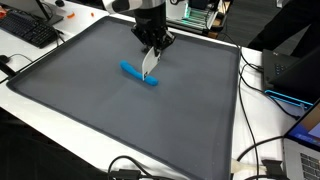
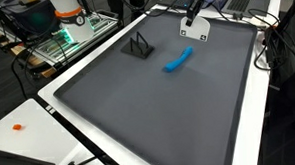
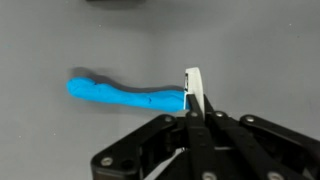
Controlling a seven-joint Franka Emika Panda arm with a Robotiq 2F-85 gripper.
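My gripper (image 1: 151, 50) is shut on a thin white flat piece (image 1: 149, 64) that hangs down from the fingers. It hovers just over the grey mat (image 1: 90, 90). A long blue object (image 1: 140, 76) lies on the mat right under the white piece's lower end. In the wrist view the white piece (image 3: 192, 84) shows edge-on between the closed fingers (image 3: 193, 108), at the right end of the blue object (image 3: 125, 94). I cannot tell whether they touch. In an exterior view the gripper (image 2: 194, 18) and white piece (image 2: 194, 31) are just behind the blue object (image 2: 179, 59).
A small black stand (image 2: 138, 46) sits on the mat toward its far side. The mat lies on a white table (image 1: 60, 112). A keyboard (image 1: 28, 28), cables (image 1: 262, 160) and a laptop (image 1: 300, 150) surround the mat.
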